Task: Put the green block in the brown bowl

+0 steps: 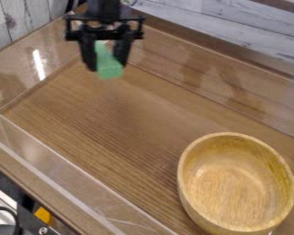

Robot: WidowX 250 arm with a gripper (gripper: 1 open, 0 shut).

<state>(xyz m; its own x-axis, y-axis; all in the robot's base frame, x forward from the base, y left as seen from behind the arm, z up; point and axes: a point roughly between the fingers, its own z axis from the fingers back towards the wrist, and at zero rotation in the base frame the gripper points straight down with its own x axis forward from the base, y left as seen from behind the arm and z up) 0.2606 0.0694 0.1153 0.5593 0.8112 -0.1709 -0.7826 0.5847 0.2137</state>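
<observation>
end effector (pixel 107 64): far left, above table (pixel 113 138) | block (pixel 109 61): between its fingers | bowl (pixel 237 183): near right, on table

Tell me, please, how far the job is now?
Done: the hand is shut on the green block and holds it clear of the table. In hand: carrying it. Left: reaching the brown bowl, which is empty, and releasing the block inside.
</observation>
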